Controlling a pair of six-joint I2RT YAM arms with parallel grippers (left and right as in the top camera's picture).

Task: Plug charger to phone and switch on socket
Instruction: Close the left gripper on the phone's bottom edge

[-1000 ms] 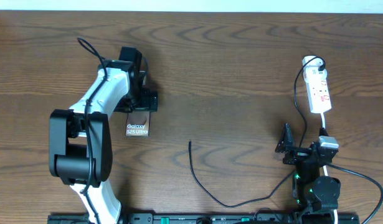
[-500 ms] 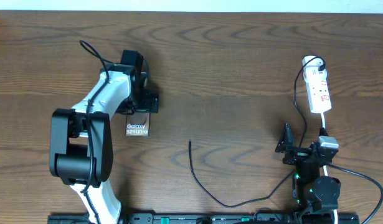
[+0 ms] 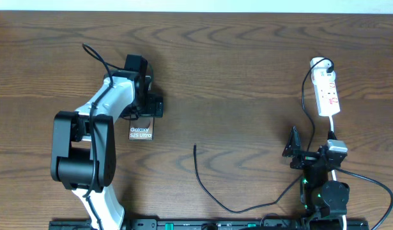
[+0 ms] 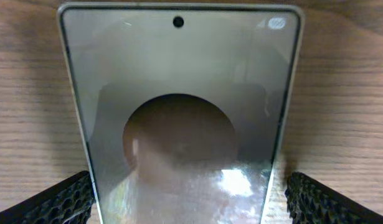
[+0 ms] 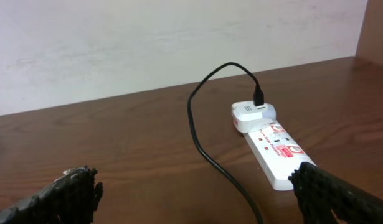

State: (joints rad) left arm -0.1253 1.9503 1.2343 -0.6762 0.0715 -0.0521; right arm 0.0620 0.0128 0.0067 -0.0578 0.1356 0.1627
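Left arm extended, left hand (image 3: 144,115) spread wide; right hand (image 3: 310,150) likewise spread (right arm folded back).

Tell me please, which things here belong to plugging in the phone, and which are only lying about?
For the job: phone, charger, socket, white adapter plugged into it.
Not for the job: wooden table, pale wall behind.

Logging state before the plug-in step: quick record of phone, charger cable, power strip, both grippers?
phone: flat dark slab lettered "Galaxy S25 Ultra", lying on wooden table
charger: thin black cable, free tip on table, apart from phone; other end in white adapter
socket: white power strip with red marks, adapter plugged in; switch state unreadable
left gripper: open, fingers flanking phone
right gripper: open, empty
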